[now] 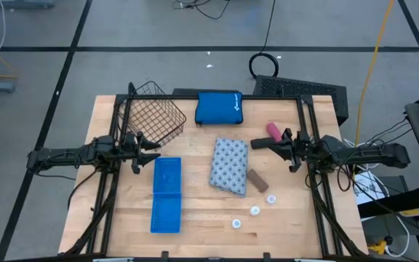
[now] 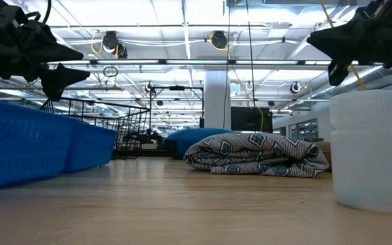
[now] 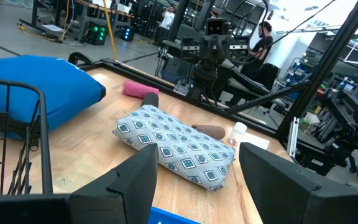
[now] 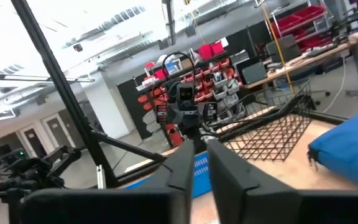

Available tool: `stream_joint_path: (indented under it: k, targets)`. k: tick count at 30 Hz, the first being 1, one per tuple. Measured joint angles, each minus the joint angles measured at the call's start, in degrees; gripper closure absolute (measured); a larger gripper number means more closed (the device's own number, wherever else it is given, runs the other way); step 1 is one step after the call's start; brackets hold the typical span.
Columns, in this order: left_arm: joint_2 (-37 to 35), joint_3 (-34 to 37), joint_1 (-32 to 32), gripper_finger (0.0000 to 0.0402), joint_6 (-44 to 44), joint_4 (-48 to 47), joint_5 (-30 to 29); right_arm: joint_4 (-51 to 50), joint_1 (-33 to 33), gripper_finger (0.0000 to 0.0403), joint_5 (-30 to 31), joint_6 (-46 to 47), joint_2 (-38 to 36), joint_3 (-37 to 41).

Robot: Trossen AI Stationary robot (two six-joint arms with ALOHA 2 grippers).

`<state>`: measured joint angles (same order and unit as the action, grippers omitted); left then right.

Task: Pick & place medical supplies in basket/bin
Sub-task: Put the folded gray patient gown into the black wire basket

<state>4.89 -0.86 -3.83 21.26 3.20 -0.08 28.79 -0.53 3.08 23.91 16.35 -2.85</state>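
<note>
The pale patterned fabric pack lies flat on the table's middle, also in the left wrist view. The brown roll lies at its right side. The pink roll lies farther back. Three white bottles stand near the front right. The wire basket stands at the back left, the blue tray in front of it. My left gripper hovers open between basket and tray. My right gripper hangs shut above the table beside the pink roll, holding nothing.
A bright blue zip pouch lies at the back middle, between the basket and the pink roll. Black frame rails run along the table's left and right sides. Bare wood shows at the front middle.
</note>
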Motion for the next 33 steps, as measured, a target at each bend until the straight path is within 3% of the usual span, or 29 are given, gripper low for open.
stream_joint_path:
  k: [6,13,18,23,33]
  targets:
    - [0.0,0.0,0.0,0.0167,0.0,0.0,0.0,14.8,2.2,0.0244,0.1,0.9,17.7,-0.2]
    - [0.0,0.0,0.0,0.0167,0.0,0.0,0.0,13.4,3.9,0.0122,-0.1,10.7,36.7,-6.2]
    - [0.0,0.0,0.0,0.0167,0.0,0.0,0.0,2.0,3.2,0.0116,-0.2,23.1,44.3,-11.0]
    - [0.0,0.0,0.0,0.0167,0.0,0.0,0.0,-2.5,3.2,0.013,-0.2,34.0,49.5,-12.3]
    - [0.0,0.0,0.0,0.0167,0.0,0.0,0.0,-1.9,-0.3,0.0129,1.6,39.5,57.5,-12.4]
